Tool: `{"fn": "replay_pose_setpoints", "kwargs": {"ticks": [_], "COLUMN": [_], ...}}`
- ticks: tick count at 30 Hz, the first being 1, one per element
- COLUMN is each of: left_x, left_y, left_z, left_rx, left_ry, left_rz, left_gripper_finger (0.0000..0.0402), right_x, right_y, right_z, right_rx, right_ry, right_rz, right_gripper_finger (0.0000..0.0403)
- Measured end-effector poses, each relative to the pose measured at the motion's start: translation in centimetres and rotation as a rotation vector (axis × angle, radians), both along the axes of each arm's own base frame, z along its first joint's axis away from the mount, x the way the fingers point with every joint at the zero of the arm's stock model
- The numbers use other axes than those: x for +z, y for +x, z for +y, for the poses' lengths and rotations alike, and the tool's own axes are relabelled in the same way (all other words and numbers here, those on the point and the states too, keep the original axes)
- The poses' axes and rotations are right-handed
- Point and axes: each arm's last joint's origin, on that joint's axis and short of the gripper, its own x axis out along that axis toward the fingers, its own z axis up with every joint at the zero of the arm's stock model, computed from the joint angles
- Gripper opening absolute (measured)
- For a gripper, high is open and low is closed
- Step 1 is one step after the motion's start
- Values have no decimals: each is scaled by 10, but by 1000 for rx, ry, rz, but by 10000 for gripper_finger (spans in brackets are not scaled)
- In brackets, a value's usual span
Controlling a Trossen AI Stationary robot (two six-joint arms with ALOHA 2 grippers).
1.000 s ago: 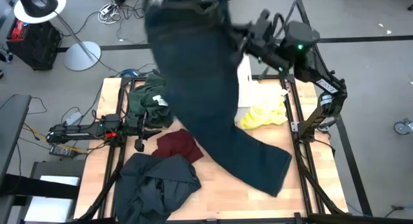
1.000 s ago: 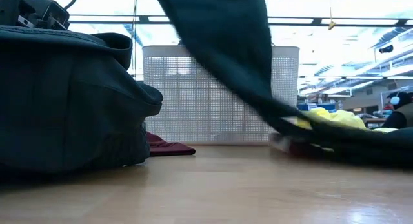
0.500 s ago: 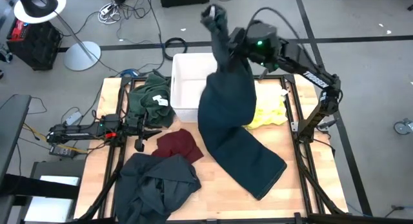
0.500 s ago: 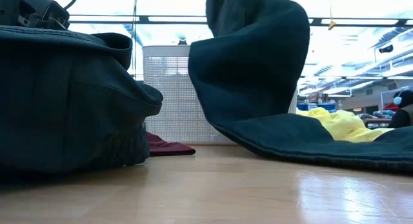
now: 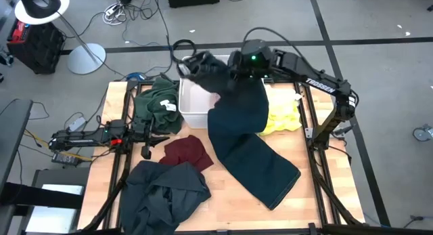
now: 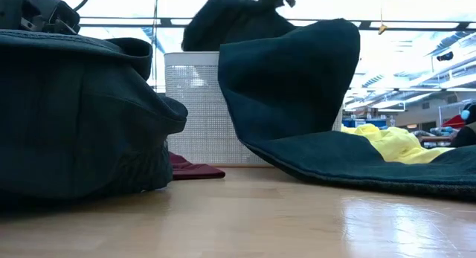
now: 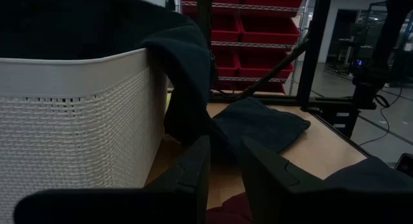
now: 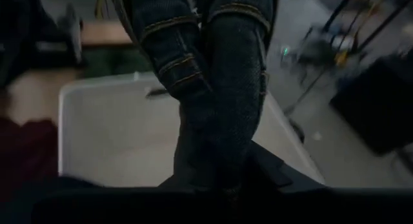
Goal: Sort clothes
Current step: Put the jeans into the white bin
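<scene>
My right gripper (image 5: 226, 67) is over the white tub (image 5: 193, 103) and shut on the dark blue jeans (image 5: 243, 140). One end of the jeans sticks out past the fingers over the tub. The rest drapes over the tub's right rim, and its lower end (image 5: 274, 184) lies on the table. The green top (image 5: 154, 105) lies left of the tub, the maroon piece (image 5: 186, 152) in front of it, the dark grey-green jacket (image 5: 162, 191) near the front edge, and the yellow piece (image 5: 281, 120) at the right. My left gripper (image 5: 145, 150) is held still well above the table's left, open by a narrow gap. My right gripper pinches a bunch of several jeans layers (image 8: 216, 153) between its two fingers, a little back from an end with stitched hems (image 8: 174, 27). The fingers reach from the table's right side, slanting down. The hemmed end hangs over the tub; the rest trails onto the table.
The tub stands at the table's far middle. In the low view the jacket (image 6: 74, 109) fills the left foreground and the jeans (image 6: 297, 87) stand in front of the tub (image 6: 193, 102). Bare wood shows at the front right (image 5: 223, 208).
My right gripper has come down from high above the table's far edge and gone left over the tub, carrying the jeans. The jeans' upper part has dropped and folded over the tub's rim. Their lower end has drawn in a little and stays on the table.
</scene>
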Motion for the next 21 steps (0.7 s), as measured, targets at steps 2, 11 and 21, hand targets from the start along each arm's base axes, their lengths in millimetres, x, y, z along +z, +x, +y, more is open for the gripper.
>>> {"fn": "replay_pose_setpoints", "kwargs": {"ticks": [2,11,21], "left_x": [0,0,0], "left_y": [0,0,0], "left_z": [0,0,0], "left_rx": [0,0,0], "left_ry": [0,0,0], "left_rz": [0,0,0], "left_gripper_finger": [89,89,89], "right_x": [-16,-50,-19], "right_y": [2,4,-20], "right_z": [-3,-4,9], "right_rx": [-24,-95,-95], "right_ry": [44,166,175], "right_rz": [41,116,58], "right_gripper_finger": [74,102,118]}}
